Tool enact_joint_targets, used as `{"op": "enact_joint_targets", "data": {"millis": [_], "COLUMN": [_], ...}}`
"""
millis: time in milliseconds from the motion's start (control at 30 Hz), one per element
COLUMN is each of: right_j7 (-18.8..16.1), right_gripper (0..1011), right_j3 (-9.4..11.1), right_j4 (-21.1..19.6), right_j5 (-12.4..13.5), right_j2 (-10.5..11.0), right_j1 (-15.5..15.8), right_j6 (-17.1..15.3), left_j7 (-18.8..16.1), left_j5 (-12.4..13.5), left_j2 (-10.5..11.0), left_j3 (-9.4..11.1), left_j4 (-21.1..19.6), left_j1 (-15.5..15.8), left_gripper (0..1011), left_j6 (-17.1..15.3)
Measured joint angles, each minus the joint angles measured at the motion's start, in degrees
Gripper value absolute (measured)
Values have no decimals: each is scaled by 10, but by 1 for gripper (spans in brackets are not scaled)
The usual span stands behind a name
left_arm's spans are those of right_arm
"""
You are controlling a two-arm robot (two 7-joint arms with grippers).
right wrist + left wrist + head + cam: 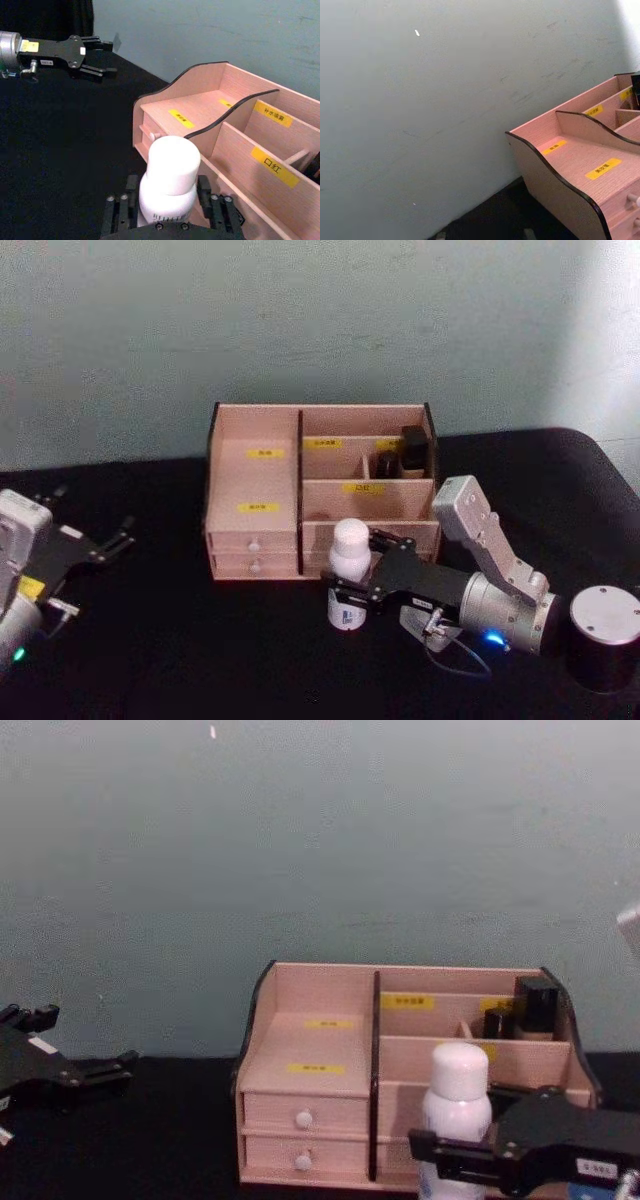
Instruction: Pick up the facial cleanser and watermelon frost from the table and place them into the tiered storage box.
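**Cleanser gripped, nothing in the box yet.**

Your right pincer [355,575] is partly closed on the body of the facial cleanser [170,170], and its pads look to touch the bottle on both sides. The bottle stands upright on the black tabletop [200,650], just in front of the tiered storage box [255,480], so I judge the first pick gripped but not lifted. None of the open compartments you can see holds a task item, so both placements are left, the watermelon frost included. Your left pincer [107,57] hangs wide open above the tabletop, well off to the left. Just behind the bottle is the box's front wall, which you will need to lift over. Farther back, small black bottles [412,448] take up the rear right compartment.
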State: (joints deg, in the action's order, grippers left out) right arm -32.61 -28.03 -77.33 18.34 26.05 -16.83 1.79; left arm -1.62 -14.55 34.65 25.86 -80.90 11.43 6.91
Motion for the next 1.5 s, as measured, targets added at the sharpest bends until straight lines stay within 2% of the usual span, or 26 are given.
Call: {"op": "enact_joint_targets", "data": {"millis": [100,133,233,567,733,967,1100,1200,1500], "right_j7": [0,0,0,0,-1,-6,-3,12,83], "right_gripper": [686,630,594,591,591,591,591,591,592], "right_j3": [0,0,0,0,3,22,32,39,52], "right_j4": [0,0,0,-1,-10,-42,-54,-56,-23], "right_j5": [0,0,0,0,0,23,35,34,-16], "right_j2": [0,0,0,0,3,7,4,-4,-47], "right_j1": [0,0,0,0,4,7,-1,-13,-60], "right_j6": [0,0,0,1,11,16,17,22,41], "left_j7": [0,0,0,0,0,0,0,0,0], "left_j5": [0,0,0,0,0,0,0,0,0], "left_j2": [0,0,0,0,0,0,0,0,0], "left_j3": [0,0,0,0,0,0,0,0,0], "left_j4": [0,0,0,0,0,0,0,0,0], "left_j1": [0,0,0,0,0,0,0,0,0], "left_gripper": [1001,1001,1001,1001,1001,1001,1001,1001,1001], "left_j6": [0,0,0,0,0,0,0,0,0]}}
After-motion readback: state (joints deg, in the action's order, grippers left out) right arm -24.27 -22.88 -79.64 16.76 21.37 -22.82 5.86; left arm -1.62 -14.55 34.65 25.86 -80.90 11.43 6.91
